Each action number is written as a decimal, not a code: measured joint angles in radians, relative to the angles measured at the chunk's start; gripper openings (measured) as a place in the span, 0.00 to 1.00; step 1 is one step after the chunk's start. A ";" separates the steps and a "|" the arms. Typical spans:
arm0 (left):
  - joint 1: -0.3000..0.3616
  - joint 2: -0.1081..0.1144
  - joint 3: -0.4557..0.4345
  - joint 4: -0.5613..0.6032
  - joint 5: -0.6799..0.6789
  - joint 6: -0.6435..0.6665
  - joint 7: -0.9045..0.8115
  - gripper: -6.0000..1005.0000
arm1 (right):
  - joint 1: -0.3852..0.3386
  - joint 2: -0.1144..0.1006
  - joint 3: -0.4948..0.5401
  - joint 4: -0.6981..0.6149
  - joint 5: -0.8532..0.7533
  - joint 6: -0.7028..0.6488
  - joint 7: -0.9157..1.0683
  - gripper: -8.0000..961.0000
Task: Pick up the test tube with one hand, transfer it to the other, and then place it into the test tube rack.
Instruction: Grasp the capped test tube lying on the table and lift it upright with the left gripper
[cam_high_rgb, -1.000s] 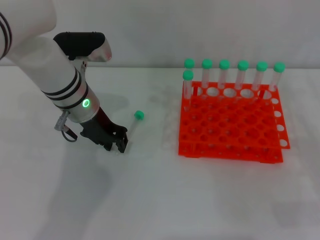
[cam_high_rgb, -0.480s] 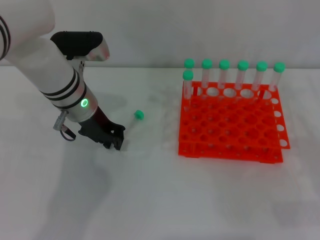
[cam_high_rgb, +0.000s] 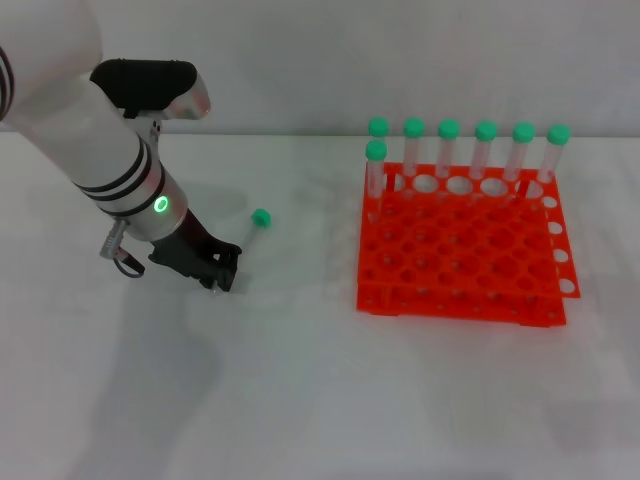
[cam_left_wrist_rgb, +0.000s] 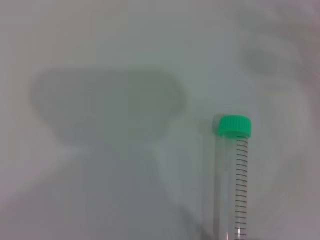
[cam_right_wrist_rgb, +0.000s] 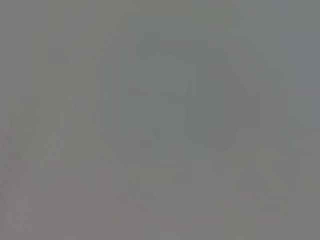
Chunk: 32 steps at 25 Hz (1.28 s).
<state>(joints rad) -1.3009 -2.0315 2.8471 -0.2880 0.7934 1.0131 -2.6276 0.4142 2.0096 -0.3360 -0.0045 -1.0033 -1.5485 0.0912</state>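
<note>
My left gripper (cam_high_rgb: 224, 276), black and on a silver-and-white arm, is shut on the lower end of the test tube (cam_high_rgb: 259, 220). The tube slants up and to the right from the fingers, green cap on top, left of the rack. The left wrist view shows the clear graduated tube (cam_left_wrist_rgb: 235, 185) and its green cap over the white table. The orange test tube rack (cam_high_rgb: 470, 262) stands on the right. The right gripper is out of view, and the right wrist view shows only plain grey.
Several green-capped tubes (cam_high_rgb: 448, 150) stand upright in the rack's back row, with one more (cam_high_rgb: 376, 172) at its left edge. The white table (cam_high_rgb: 320, 400) spreads in front and between my left arm and the rack.
My left gripper closed on the tube lying on the table, then moved left and slightly back with it. The green cap shifted left and upward.
</note>
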 joint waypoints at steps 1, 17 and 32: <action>0.000 0.000 0.000 0.000 0.001 -0.004 0.000 0.19 | 0.000 0.000 0.000 0.000 0.000 0.001 -0.001 0.92; 0.011 -0.003 0.000 -0.001 0.024 -0.009 0.006 0.17 | -0.003 0.000 -0.012 0.000 0.000 -0.002 -0.001 0.92; 0.003 0.000 0.000 -0.027 0.025 -0.035 0.018 0.17 | 0.001 0.001 -0.012 -0.007 0.000 0.000 0.003 0.92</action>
<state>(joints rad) -1.2977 -2.0311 2.8471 -0.3153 0.8179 0.9785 -2.6101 0.4153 2.0110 -0.3482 -0.0112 -1.0032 -1.5485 0.0938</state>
